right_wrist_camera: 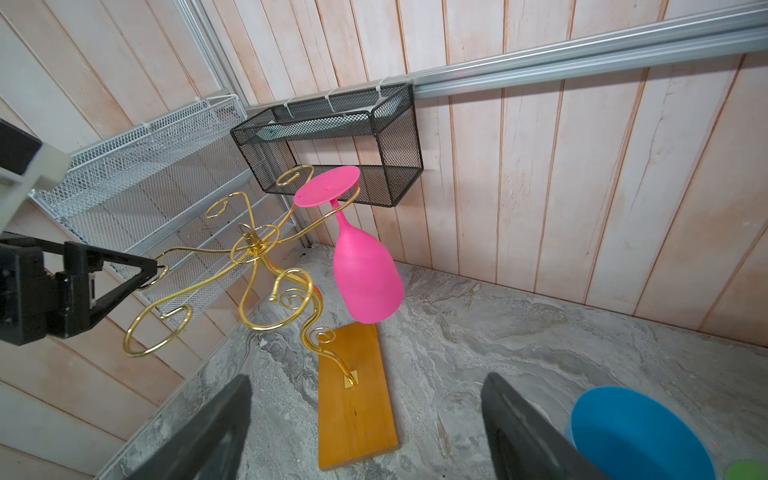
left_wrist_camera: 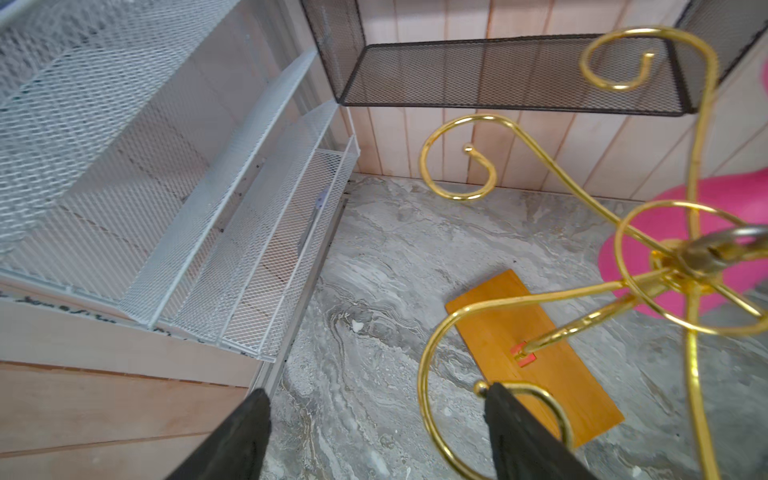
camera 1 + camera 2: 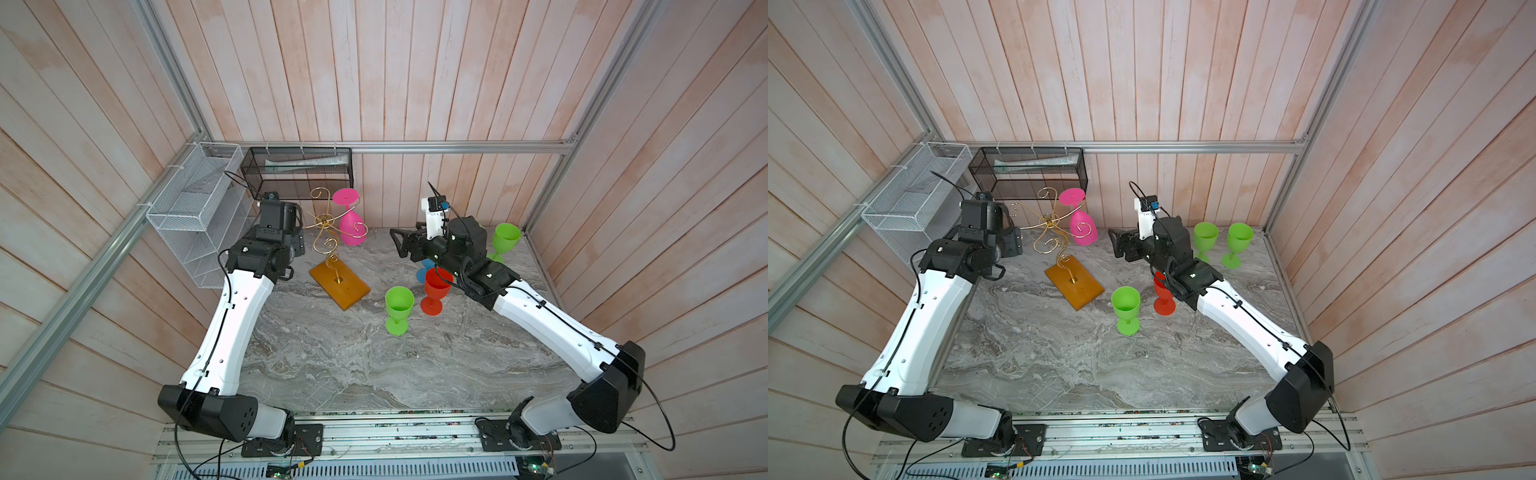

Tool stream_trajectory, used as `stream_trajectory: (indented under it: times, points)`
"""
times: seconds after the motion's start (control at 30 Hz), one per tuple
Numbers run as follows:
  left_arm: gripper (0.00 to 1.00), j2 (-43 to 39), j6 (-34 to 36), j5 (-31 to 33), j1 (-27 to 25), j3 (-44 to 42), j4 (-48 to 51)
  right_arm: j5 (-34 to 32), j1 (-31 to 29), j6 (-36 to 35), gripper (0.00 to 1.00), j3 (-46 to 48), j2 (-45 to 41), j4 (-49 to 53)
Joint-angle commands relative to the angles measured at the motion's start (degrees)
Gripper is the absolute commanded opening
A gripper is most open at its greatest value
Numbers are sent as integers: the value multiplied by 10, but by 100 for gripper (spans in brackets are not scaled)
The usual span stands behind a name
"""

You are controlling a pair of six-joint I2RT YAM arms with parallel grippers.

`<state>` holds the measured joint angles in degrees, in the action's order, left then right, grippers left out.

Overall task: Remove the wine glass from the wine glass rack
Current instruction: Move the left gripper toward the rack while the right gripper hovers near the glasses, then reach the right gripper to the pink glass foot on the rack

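Note:
The wine glass rack (image 3: 324, 220) (image 3: 1050, 220) (image 1: 251, 245) is a gold wire stand on a wooden base (image 3: 338, 284) at the back of the table. A pink wine glass (image 3: 352, 228) (image 3: 1082, 228) (image 1: 365, 278) hangs upside down from one of its far scroll arms. My left gripper (image 2: 379, 390) (image 3: 1013, 241) is open at the rack's left side, with an empty scroll arm curling between its fingers (image 1: 141, 270) and touching one of them. My right gripper (image 3: 397, 243) (image 3: 1115, 243) (image 1: 368, 378) is open and empty, to the right of the pink glass and apart from it.
Upright on the table to the right stand a green glass (image 3: 399, 307), a red glass (image 3: 436, 289), a blue glass (image 1: 636, 432) and more green glasses (image 3: 1204, 239) (image 3: 1239, 241). A white mesh shelf (image 3: 195, 208) hangs to the left of the rack and a black mesh basket (image 3: 297, 168) behind it.

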<state>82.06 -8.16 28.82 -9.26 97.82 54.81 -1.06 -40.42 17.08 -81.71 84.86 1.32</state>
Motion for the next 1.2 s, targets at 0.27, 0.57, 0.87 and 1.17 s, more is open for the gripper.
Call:
stream_trajectory:
  times: [0.27,0.57,0.87,1.17]
  points:
    - [82,3,-3,-36,44,17,3,35,-11,36,84,-83,84,3]
    - [82,-9,-2,-49,44,8,-3,10,-16,15,82,-181,180,51]
    - [82,-4,-2,-54,44,5,-14,-38,-50,-19,82,-233,232,91]
    - [82,5,0,-60,44,6,-27,-73,-96,-18,81,-188,198,74]
